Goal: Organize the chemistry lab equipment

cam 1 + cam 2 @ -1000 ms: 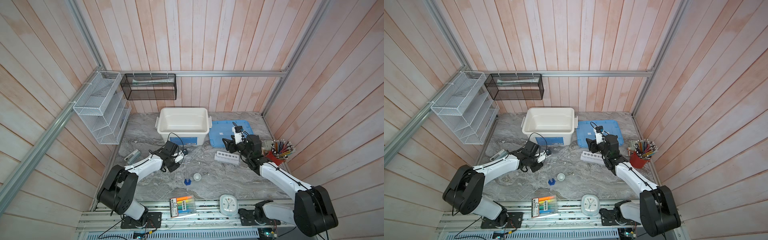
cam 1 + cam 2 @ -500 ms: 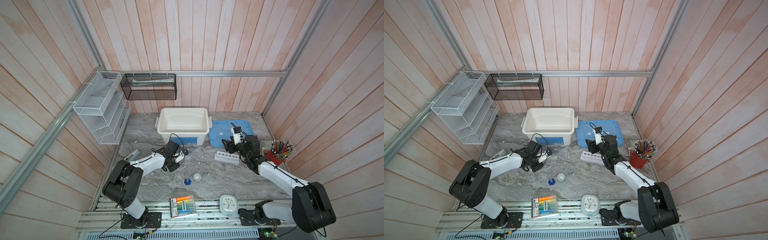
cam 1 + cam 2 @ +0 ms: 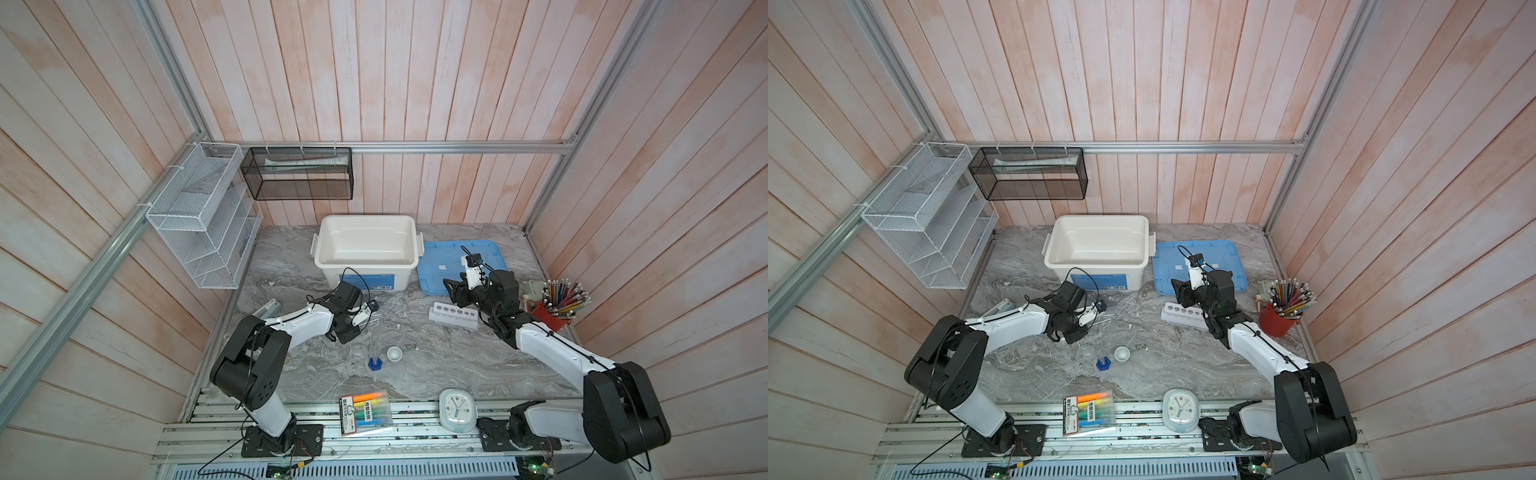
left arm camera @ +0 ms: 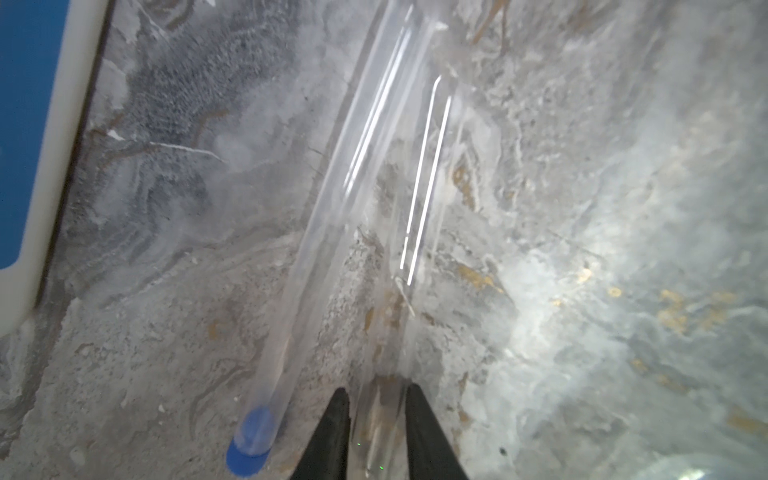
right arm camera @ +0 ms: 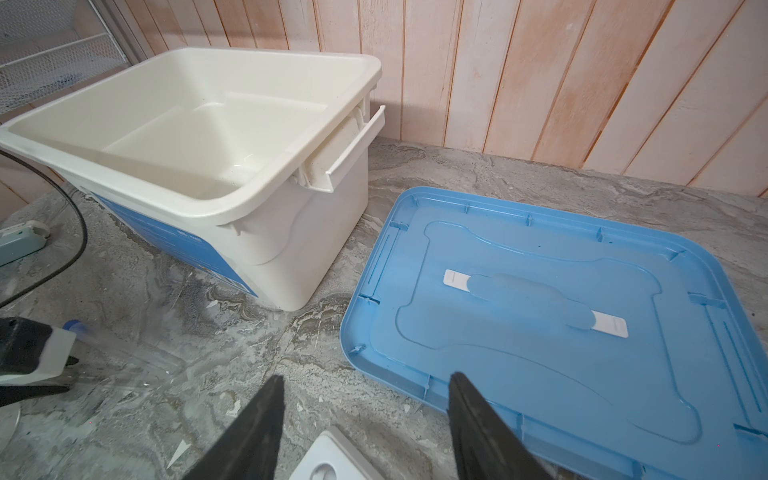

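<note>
1. White clock (image 3: 457,409) and marker pack (image 3: 366,412) sit nearest, on the front rail.
2. Blue-based cylinder (image 3: 375,361) stands upright on the marble table (image 3: 436,365). The white bowl (image 3: 394,354) is just beside it and a faint clear beaker (image 3: 356,352) is on its other side.
3. Left gripper (image 4: 377,415) is low over the table in front of the bin. Its jaws are narrow and straddle one clear tube (image 4: 419,199) near its end. Cannot tell if they actually pinch it. The tube looks flat on the table and its cap is hidden.
4. Blue-cap tube (image 4: 307,270) lies just beside that tube, almost parallel, outside the jaws.
5. White rack (image 3: 455,316) lies right of centre with all six holes empty.
6. Right gripper (image 5: 365,415) hovers over the rack's far end, near the lid's front edge. Its jaws are spread wide and hold nothing.
7. Red cup (image 3: 546,318) of pencils stands by the right wall, near the rack.
8. White bin (image 3: 365,262) is at the back, open and empty inside. The blue lid (image 3: 440,253) lies flat just beside it on the right.
</note>
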Robot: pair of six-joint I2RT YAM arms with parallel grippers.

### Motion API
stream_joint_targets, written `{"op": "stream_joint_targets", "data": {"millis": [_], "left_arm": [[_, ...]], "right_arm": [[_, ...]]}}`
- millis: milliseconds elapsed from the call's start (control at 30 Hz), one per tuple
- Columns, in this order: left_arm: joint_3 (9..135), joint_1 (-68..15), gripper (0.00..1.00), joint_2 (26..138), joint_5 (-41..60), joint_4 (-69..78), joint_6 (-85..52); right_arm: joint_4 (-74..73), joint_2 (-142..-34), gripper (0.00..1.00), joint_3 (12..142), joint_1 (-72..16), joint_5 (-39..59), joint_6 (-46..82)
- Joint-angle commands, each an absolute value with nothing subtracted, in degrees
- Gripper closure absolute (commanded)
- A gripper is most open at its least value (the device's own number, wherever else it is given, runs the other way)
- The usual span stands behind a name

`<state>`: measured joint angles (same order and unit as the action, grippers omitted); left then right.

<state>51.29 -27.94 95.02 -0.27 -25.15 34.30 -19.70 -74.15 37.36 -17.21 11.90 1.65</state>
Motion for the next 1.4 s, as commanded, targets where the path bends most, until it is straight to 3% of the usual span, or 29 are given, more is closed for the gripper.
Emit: {"op": "stream_joint_targets", "data": {"millis": [0, 400, 1033, 1367], "left_arm": [[52.2, -28.3, 0.75, 95.9, 0.7, -26.5, 34.5], [52.1, -28.8, 0.79, 90.4, 2.4, -27.4, 34.6], [50.9, -31.5, 0.79, 66.7, 0.3, -32.6, 35.6], [45.7, -30.9, 0.82, 66.8, 0.4, -23.2, 32.5]], "right_arm": [[-20.5, -74.5, 0.37, 36.6, -17.5, 11.8, 1.1], [-18.7, -73.0, 0.38, 37.3, -17.5, 11.3, 2.0], [2.2, -66.7, 0.37, 51.0, -25.2, 11.2, -4.2], [0.4, -70.1, 0.37, 49.8, -26.8, 12.1, -2.7]]}}
